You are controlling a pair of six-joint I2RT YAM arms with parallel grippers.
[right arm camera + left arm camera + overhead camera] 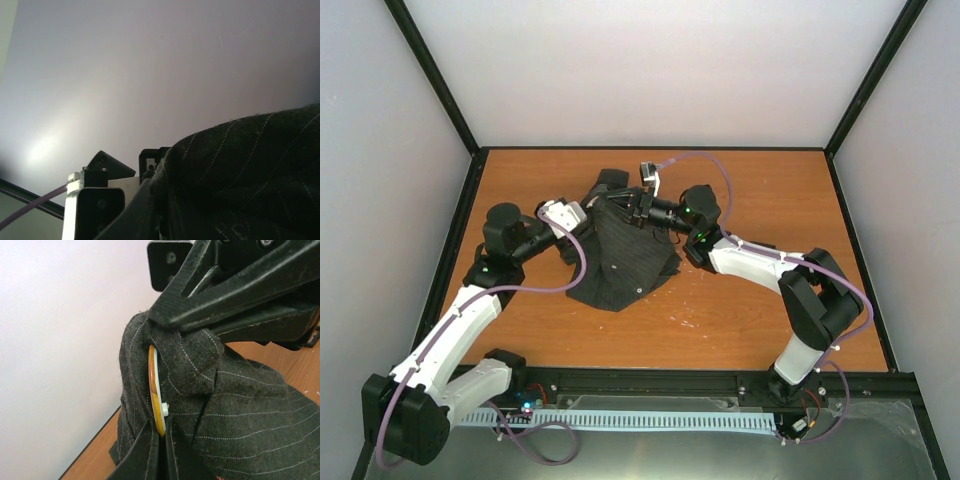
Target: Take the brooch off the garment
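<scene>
Left end effector [161, 441] narrow, pinching brooch [156, 390] edge; right end effector [626, 206] clamped on garment [240, 410] fold.

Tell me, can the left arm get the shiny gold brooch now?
Probably yes. The brooch pokes edge-on from a fold of the pinstriped garment, bare, right at the left gripper fingertips. The right gripper pinches the cloth above it, out of the way.
</scene>
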